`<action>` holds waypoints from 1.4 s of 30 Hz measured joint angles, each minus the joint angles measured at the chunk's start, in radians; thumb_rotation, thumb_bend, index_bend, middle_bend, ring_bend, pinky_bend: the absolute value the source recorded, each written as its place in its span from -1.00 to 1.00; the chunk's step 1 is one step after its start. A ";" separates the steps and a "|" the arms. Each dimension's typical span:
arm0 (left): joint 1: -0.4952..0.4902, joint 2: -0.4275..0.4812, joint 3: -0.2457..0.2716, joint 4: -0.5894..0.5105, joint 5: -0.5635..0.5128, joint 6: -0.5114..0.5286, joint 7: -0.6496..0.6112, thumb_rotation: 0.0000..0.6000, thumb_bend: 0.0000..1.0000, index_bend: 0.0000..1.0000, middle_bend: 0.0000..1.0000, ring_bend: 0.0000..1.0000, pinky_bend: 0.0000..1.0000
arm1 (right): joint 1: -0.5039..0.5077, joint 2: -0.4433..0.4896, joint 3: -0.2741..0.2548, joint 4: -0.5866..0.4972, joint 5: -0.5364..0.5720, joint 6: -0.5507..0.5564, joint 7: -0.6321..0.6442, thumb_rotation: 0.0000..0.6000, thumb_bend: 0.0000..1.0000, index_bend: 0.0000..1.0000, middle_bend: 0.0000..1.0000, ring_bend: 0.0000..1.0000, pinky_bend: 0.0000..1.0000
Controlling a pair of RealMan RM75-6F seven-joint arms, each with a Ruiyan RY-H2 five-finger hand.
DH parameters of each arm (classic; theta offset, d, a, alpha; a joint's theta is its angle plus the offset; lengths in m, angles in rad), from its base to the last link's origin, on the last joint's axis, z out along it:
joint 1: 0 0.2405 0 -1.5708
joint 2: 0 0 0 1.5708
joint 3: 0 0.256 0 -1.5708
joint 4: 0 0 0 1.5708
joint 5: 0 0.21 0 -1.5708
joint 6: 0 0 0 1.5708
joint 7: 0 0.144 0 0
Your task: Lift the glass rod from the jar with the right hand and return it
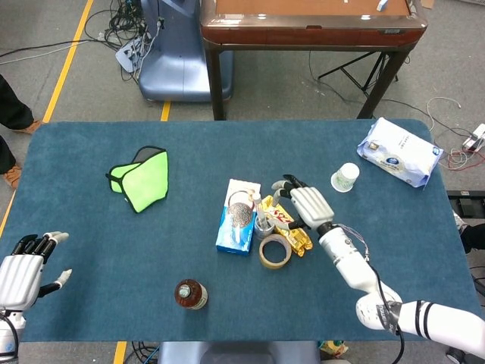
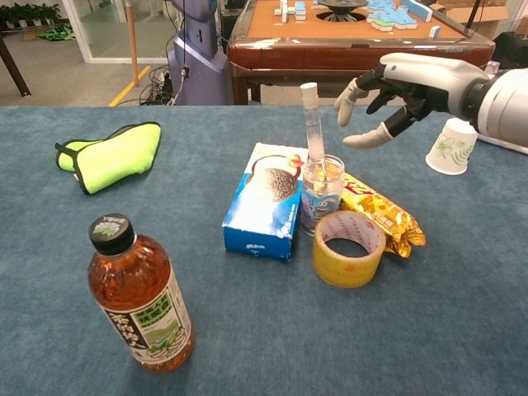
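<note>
A clear glass rod (image 2: 312, 124) stands upright in a small glass jar (image 2: 322, 192) at the table's middle; from the head view the jar (image 1: 264, 223) sits between a blue box and a yellow snack pack. My right hand (image 2: 394, 89) hovers open just right of the rod's top, fingers spread, a small gap away from it. In the head view the right hand (image 1: 305, 205) is above the snack pack beside the jar. My left hand (image 1: 25, 269) rests open at the table's near left edge, holding nothing.
A blue cookie box (image 2: 266, 200), a yellow snack pack (image 2: 379, 213) and a tape roll (image 2: 350, 247) crowd the jar. A tea bottle (image 2: 142, 297) stands near front left. A green cloth (image 2: 111, 153) lies far left, a paper cup (image 2: 451, 146) and a wipes pack (image 1: 398, 151) far right.
</note>
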 measured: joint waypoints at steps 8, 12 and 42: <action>0.004 0.006 0.001 -0.006 -0.002 0.004 0.005 1.00 -0.52 -0.50 -0.49 -0.37 -0.68 | 0.050 -0.038 0.004 0.048 0.039 -0.020 -0.004 1.00 -0.37 -0.04 -0.54 -0.85 -0.65; 0.005 0.007 0.002 -0.006 -0.003 0.004 0.004 1.00 -0.52 -0.50 -0.49 -0.38 -0.68 | 0.060 -0.044 -0.001 0.060 0.052 -0.027 -0.004 1.00 -0.37 -0.04 -0.54 -0.85 -0.65; -0.002 0.004 0.000 -0.008 -0.014 -0.012 0.019 1.00 -0.52 -0.49 -0.49 -0.38 -0.68 | 0.116 -0.085 -0.051 0.144 0.047 -0.082 0.061 1.00 -0.31 -0.02 -0.53 -0.85 -0.65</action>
